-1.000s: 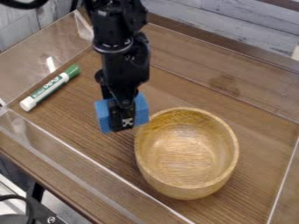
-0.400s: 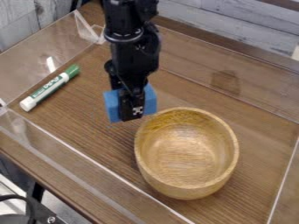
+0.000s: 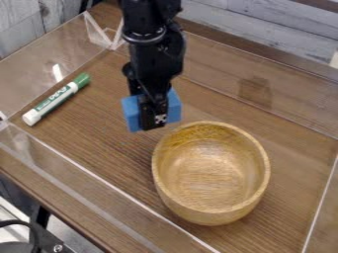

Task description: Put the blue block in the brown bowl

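1. Camera view, surface: brown wood-grain tabletop [image 3: 79, 148], pale edging [image 3: 310, 47] along the far side, dark cable [image 3: 24, 240] in the near left corner.
2. Same view, gripper: black gripper [image 3: 149, 100] pointing down, fingers closed in on the block and no wider than it. Reads as a firm hold. Exact finger contact is partly hidden (black on black, not great).
3. Blue block [image 3: 152, 114]: at the fingertips, slightly tilted, beyond the bowl's far left rim in the picture. Not in the bowl. Looks off the table, though height is hard to judge from one view.
4. Brown bowl [image 3: 211, 181]: upright on the table, nothing seen inside; same spot as in the earlier frames.
5. Changed: over the last second, block and gripper went up and rightward in the picture together. Means the grip is holding and the pick looks done; carry just starting, I'd say.
6. Marker [image 3: 57, 103]: green and white, lying at left, unmoved, not involved.
7. Next, probably: bring block over the bowl's middle, lower, let go. Risk: clipping the rim if carried too low.
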Robot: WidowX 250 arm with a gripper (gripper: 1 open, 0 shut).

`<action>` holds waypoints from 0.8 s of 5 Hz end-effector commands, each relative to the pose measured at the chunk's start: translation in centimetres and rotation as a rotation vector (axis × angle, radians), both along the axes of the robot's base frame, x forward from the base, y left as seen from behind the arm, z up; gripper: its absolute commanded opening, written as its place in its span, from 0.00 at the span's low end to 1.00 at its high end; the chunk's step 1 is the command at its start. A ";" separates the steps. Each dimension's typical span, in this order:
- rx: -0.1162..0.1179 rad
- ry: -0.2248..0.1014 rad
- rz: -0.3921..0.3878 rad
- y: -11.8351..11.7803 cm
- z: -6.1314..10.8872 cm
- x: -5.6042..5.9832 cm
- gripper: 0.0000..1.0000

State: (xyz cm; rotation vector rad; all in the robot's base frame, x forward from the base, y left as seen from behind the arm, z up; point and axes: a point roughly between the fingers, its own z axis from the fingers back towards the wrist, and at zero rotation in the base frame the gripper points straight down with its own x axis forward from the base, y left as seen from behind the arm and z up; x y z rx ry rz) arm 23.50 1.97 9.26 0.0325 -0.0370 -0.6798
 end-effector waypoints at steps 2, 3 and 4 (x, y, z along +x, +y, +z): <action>0.023 -0.107 -0.023 0.3 1.2 2.4 0.00; 0.029 -0.126 -0.028 0.7 0.9 3.1 0.00; 0.032 -0.141 -0.032 1.1 0.6 3.6 0.00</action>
